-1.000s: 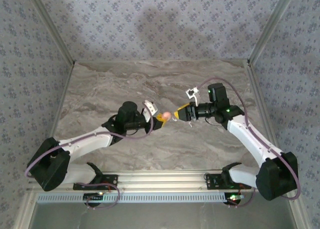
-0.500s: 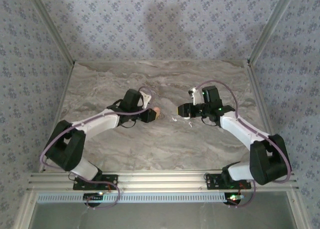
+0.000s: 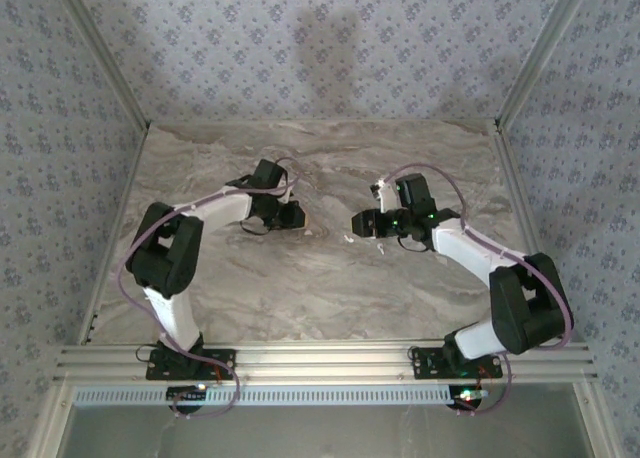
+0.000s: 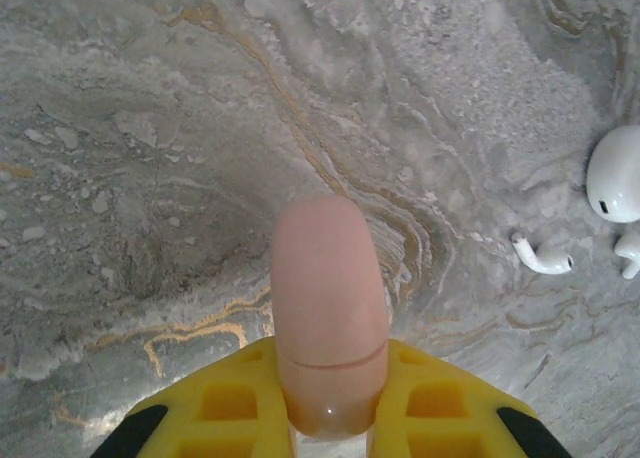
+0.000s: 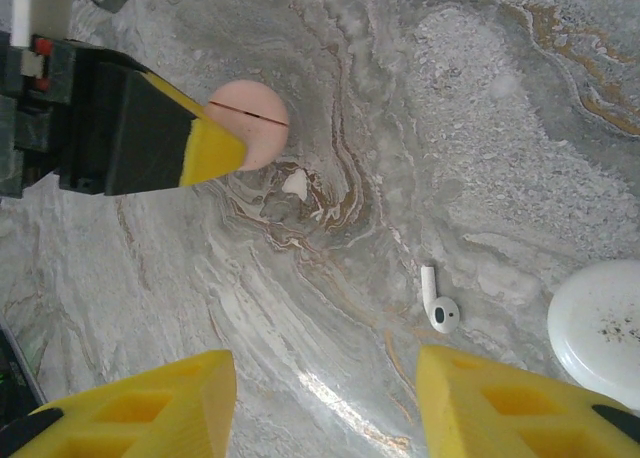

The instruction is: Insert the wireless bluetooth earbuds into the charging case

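The charging case point(image 4: 328, 308) is a salmon-pink rounded shell with its seam closed. My left gripper point(image 4: 330, 363) is shut on it between yellow fingers and holds it low over the marble table point(image 4: 150, 128). From the right wrist view the case point(image 5: 252, 123) shows as a pink disc at the tip of that gripper. One white earbud point(image 5: 438, 300) lies on the table just beyond my right gripper's right finger, and it also shows from the left wrist point(image 4: 542, 259). My right gripper point(image 5: 325, 378) is open over bare marble with nothing between its fingers. From above, the left gripper point(image 3: 293, 216) and the right gripper point(image 3: 358, 223) face each other.
A white rounded object point(image 5: 600, 328) sits at the right edge, close to the earbud; I cannot tell what it is. It also shows from the left wrist point(image 4: 615, 173). Patterned walls point(image 3: 320, 48) and metal rails enclose the table.
The two grippers, nearly touching a second ago, have drawn apart. The left one carried the case left and toward the back. An earbud now lies on the marble between them.
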You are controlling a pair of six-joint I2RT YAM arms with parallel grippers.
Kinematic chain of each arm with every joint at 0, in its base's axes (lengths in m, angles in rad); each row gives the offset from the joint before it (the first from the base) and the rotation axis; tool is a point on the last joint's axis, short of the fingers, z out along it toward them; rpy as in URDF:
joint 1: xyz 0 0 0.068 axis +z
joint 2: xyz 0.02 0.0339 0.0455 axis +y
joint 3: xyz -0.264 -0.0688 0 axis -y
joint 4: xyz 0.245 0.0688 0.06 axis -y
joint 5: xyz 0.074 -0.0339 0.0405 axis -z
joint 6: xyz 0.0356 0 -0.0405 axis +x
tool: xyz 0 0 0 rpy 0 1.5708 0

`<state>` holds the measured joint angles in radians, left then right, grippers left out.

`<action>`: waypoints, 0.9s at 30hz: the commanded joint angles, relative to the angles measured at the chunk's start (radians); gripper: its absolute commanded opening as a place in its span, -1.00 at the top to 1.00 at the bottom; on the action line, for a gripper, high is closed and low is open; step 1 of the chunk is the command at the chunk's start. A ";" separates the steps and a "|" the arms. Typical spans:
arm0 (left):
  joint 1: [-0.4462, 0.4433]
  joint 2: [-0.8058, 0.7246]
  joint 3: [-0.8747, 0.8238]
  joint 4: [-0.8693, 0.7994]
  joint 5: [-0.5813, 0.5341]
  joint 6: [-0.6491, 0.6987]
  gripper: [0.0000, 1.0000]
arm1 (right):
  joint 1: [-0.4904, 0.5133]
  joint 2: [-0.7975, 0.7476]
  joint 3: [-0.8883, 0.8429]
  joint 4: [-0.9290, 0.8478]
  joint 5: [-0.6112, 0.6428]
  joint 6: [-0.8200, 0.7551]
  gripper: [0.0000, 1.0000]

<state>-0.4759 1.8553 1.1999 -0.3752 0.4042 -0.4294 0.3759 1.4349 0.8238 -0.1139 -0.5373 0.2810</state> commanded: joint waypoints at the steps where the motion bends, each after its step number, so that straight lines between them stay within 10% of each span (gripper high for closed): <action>1: 0.017 0.026 0.041 -0.065 0.031 -0.023 0.81 | 0.010 0.019 0.037 0.002 0.003 -0.006 -0.04; 27: 0.094 0.004 0.065 -0.191 -0.085 0.045 0.09 | 0.036 0.020 0.097 -0.116 0.055 -0.055 -0.05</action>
<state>-0.3908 1.9018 1.2427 -0.5076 0.3622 -0.4156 0.4049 1.4494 0.8852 -0.1768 -0.5064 0.2501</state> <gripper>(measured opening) 0.451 0.523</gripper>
